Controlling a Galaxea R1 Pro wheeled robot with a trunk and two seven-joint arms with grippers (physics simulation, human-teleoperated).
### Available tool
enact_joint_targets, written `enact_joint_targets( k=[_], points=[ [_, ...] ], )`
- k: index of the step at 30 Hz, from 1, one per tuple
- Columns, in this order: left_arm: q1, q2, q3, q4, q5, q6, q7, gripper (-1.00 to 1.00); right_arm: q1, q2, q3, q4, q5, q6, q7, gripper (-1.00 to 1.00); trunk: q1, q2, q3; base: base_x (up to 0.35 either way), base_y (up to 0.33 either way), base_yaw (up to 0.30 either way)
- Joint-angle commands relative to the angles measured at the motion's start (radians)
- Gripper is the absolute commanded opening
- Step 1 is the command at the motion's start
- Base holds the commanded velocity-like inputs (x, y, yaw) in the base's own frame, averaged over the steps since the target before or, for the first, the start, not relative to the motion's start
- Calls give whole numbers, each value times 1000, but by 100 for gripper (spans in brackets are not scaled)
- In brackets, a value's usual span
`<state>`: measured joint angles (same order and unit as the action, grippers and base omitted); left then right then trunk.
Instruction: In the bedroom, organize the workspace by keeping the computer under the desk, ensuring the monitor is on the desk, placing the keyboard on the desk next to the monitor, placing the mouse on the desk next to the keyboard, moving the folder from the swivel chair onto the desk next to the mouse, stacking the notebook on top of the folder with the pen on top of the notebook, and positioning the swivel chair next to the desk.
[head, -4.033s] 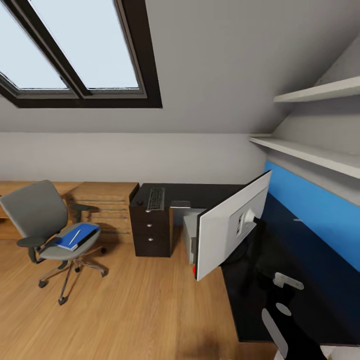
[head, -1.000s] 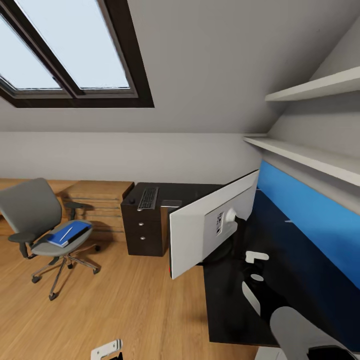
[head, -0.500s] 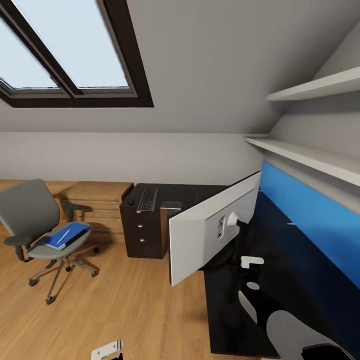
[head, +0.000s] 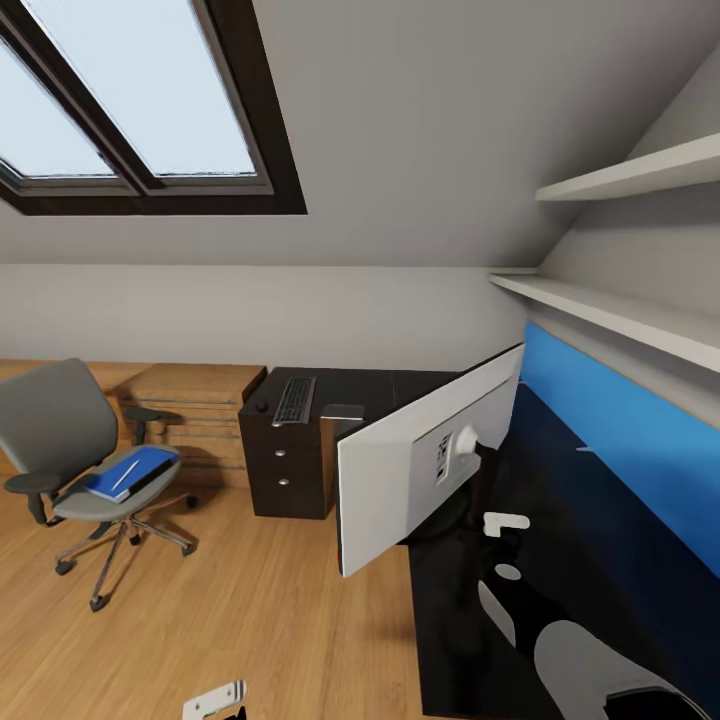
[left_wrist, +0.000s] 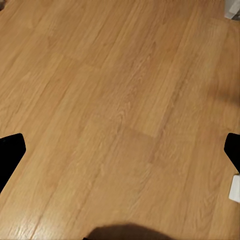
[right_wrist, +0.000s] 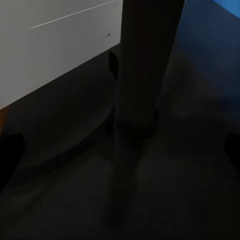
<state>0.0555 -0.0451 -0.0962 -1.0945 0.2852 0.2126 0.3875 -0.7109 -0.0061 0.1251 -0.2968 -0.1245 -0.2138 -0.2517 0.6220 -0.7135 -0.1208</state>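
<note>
The dark monitor stand post (right_wrist: 142, 65) and round base rise directly ahead of the right gripper (right_wrist: 120, 150), whose fingertips sit wide apart over the black desk top (right_wrist: 190, 200) beside the white flat monitor (head: 425, 455). The left gripper (left_wrist: 120, 150), equally wide and holding nothing, hangs over light wooden floor (left_wrist: 115, 100). Well off to its left, a grey swivel chair (head: 70, 450) carries the blue folder (head: 135, 472).

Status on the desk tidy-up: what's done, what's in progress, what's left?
Done: monitor stands on the desk; keyboard and what looks like the mouse lie on its far end. In hand: nothing; the left pincer hangs open over bare floor. Left: folder, with the notebook and pen apparently on it, sits on the swivel chair, which stands away from the desk.
</note>
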Motion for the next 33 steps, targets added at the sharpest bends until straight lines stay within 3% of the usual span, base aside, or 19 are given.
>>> enact_joint_targets(
  k=[1, 33],
  points=[
    [0, 0, -2, -2, 8, 4, 7, 100, -1, -1, 8, 1, -10, -4, -4, 100, 0, -1, -1, 9, 0, 0],
    [0, 1, -3, 19, 8, 3, 5, 100, -1, -6, 7, 1, -12, -4, -4, 100, 0, -1, -1, 81, -53, 0]
  ],
)
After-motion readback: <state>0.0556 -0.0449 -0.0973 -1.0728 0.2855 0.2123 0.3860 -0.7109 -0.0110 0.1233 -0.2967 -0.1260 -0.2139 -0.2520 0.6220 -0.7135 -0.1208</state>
